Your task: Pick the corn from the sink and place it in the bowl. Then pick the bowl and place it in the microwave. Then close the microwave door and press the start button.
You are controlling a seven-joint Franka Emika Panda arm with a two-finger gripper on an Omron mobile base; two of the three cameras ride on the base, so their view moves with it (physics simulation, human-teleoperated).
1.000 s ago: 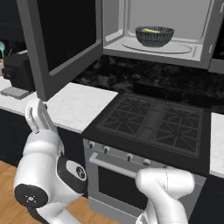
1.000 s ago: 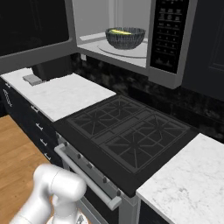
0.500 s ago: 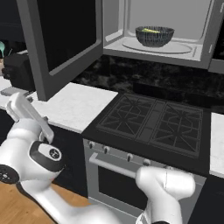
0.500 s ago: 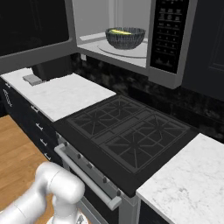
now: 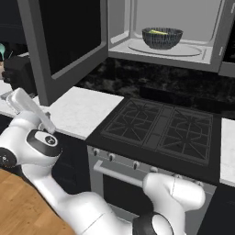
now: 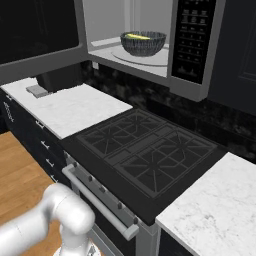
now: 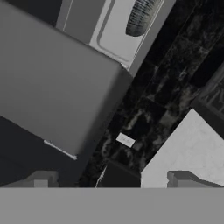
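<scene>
Bowl [image 5: 162, 37] with corn [image 5: 158, 32] sits inside the microwave [image 6: 150, 55]; gripper [image 7: 114, 180] fingers apart, empty. Push microwave door [image 5: 69, 43] from its outer face, sweeping steadily shut

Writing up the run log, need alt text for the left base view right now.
The bowl with the corn sits on the turntable in the microwave, whose door hangs open to the left. Below is a black stove; the white arm bends low at left.
</scene>
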